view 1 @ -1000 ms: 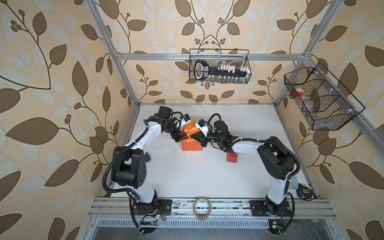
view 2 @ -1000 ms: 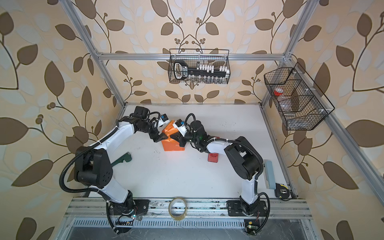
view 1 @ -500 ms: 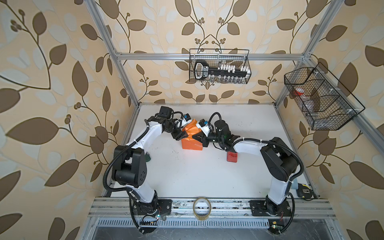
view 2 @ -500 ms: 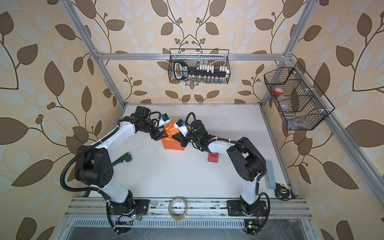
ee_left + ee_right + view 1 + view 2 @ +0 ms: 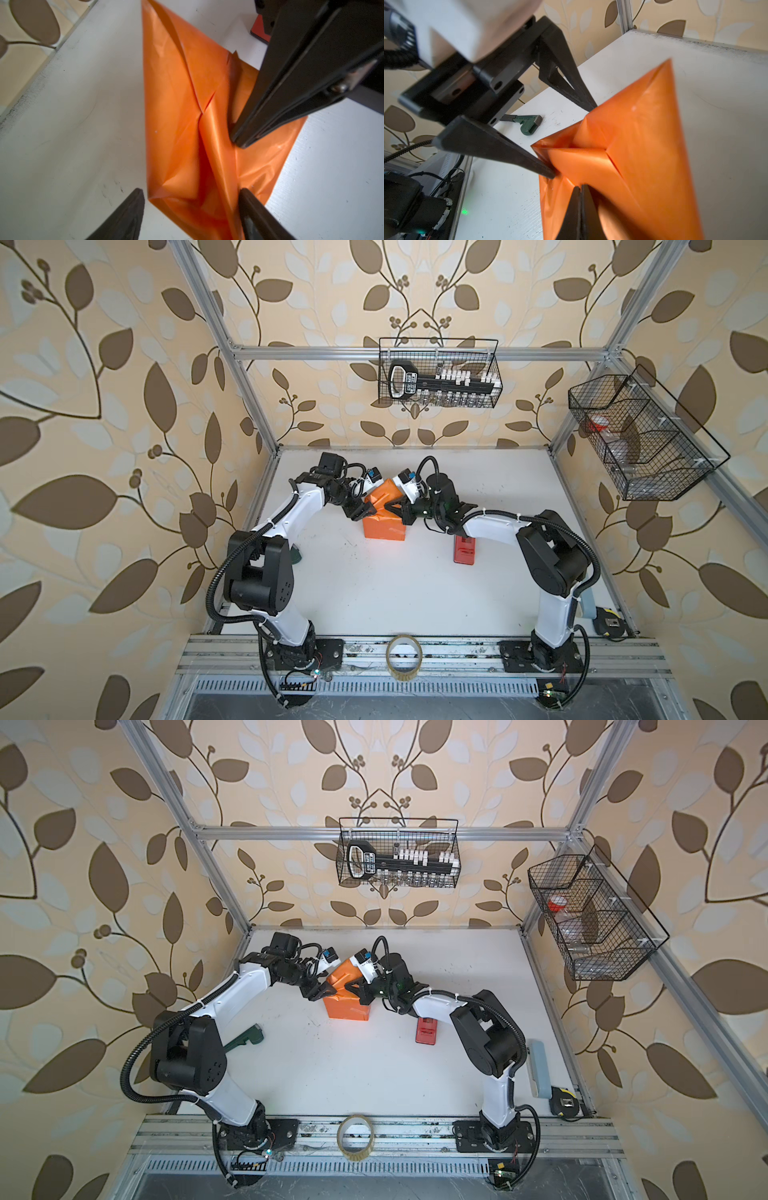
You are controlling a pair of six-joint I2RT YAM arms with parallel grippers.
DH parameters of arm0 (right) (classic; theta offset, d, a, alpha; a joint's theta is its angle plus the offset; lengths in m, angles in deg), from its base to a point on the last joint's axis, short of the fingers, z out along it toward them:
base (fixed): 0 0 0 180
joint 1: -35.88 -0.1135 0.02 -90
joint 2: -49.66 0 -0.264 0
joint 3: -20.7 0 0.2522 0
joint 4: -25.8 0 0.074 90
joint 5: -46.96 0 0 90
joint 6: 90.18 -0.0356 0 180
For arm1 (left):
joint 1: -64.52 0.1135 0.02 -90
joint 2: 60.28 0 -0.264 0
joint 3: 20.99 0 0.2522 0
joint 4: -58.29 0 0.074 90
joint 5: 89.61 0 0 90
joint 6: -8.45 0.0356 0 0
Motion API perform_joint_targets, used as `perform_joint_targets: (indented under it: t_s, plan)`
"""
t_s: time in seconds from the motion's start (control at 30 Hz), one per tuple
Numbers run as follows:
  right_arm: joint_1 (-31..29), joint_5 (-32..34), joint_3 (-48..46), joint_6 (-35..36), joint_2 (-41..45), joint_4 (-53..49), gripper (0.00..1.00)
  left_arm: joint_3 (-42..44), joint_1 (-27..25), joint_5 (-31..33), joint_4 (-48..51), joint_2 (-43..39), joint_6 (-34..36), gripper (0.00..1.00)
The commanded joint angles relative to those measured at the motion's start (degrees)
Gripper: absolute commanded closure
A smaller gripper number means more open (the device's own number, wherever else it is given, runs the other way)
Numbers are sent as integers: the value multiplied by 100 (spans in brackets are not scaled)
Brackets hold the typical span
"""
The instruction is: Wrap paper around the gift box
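The paper, folded boxlike, sits far-centre on the table. The left gripper, jaws apart, straddles its left corner; the right gripper, jaws together, seemingly presses a fold.

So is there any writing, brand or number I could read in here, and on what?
Nothing reads clearly.
Label on the black handled tool in the back-wall black wire basket: too small to read.
Raised lettering on the dark green plastic tool on the white table: blurred.
Label on the black-and-yellow tape measure: too small.
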Motion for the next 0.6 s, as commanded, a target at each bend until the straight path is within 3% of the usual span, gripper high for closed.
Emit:
perform_joint_targets:
  t_s: [0.0,0.2,0.37,0.57]
  plan:
    - [58,49,-265,-142,-262,-70,98,-172,-69,-86,446,104,237,22]
    - [22,10,-376,-124,-276,0,98,-890,-69,-625,677,324,413,2]
    - [-15,-10,-387,-86,-266,5,98,-1812,-69,-981,1300,1053,628,1]
    - [-31,-54,-380,-42,-252,-44,98,-2148,-69,-1244,1664,1538,1061,2]
